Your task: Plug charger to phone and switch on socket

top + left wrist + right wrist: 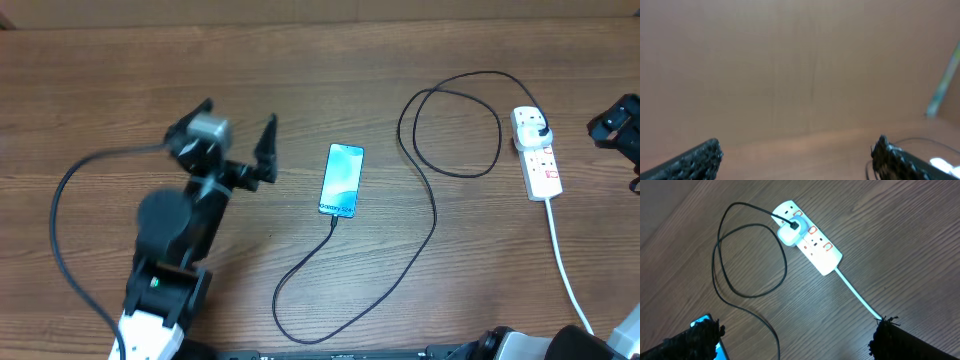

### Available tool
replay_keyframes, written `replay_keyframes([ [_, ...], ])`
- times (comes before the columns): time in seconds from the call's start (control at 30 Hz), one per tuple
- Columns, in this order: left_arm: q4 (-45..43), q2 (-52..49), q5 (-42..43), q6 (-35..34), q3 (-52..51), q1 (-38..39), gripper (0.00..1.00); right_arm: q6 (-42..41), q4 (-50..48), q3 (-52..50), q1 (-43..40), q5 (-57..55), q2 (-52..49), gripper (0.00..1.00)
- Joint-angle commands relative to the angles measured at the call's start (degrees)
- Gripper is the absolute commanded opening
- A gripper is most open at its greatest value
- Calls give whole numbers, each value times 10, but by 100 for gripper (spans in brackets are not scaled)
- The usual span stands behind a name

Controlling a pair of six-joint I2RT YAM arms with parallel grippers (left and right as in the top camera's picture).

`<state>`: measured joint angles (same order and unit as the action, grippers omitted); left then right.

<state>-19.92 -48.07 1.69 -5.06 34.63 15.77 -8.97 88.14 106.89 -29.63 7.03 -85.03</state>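
Your phone [341,180] lies screen-up mid-desk [100,60]. The black charger cable [435,215] meets its lower edge and loops right to a plug in the white power strip [538,155]. Your left fingers [268,140] hang spread wide beside the phone. Your right fingers [695,340] are also apart, near the strip.

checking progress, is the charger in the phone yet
Looks in: the charger tip runs straight into the bottom edge of the phone, whose screen is lit. Full seating is too small to confirm.
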Motion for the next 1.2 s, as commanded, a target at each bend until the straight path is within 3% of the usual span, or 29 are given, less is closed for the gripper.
replay_keyframes([
  [0.0,-64,80,40,17,-73,-38,99,0,-2,12,-3,-5,1,100],
  [0.5,-60,334,106,23,-224,-200,99,0,-2,12,-3,-5,1,100],
  [0.83,-43,456,102,2,-345,-219,100,0,-2,12,-3,-5,1,100],
  [1.17,96,479,16,-66,-343,-219,100,0,-2,12,-3,-5,1,100],
])
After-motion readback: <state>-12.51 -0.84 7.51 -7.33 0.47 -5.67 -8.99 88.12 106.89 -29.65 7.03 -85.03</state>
